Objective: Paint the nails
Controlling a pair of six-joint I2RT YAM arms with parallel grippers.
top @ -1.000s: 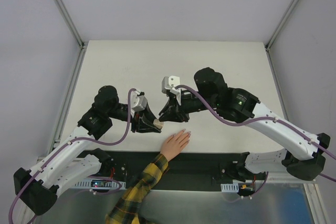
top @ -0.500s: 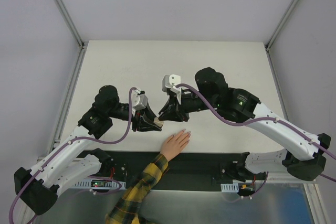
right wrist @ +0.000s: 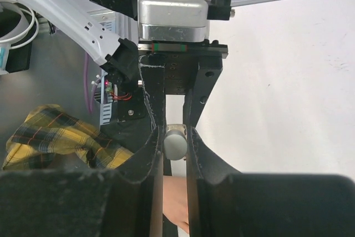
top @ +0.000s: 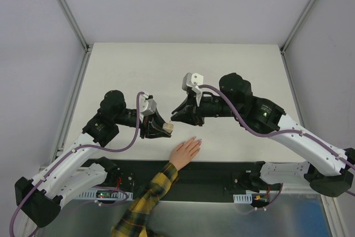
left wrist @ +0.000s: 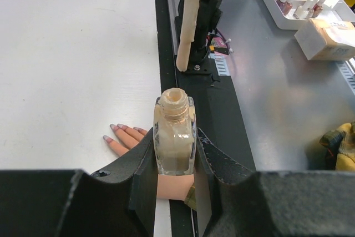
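**Nails flat on the table, open bottle and cap held close by**

The nails (left wrist: pixel 106 137), pale pinkish-lilac, tip the spread fingers of a hand (top: pixel 186 151). The hand lies flat on the white table (top: pixel 233 65) at its near edge, lower centre of the top view, with the fingers pointing up and right. A yellow-and-black plaid sleeve (top: pixel 147 198) runs from the wrist to the bottom edge. In the left wrist view the nails sit low and left of centre, just left of the bottle.

Up and left of the fingertips in the top view, the left gripper (top: pixel 161 130) has its jaws clamped on the sides of a small beige bottle (left wrist: pixel 175 142), whose neck is open.

The right gripper (top: pixel 174 119) reaches in from the upper right, its tip just above the bottle in the picture. Its jaws are pinched nearly together on a small pale round cap (right wrist: pixel 175 147). Whether a brush hangs from the cap cannot be told. Both grippers stand apart from the hand.

At the upper right of the left wrist view, a white tray (left wrist: pixel 280 21) of small bottles and a box (left wrist: pixel 327 40) sit on a grey surface.
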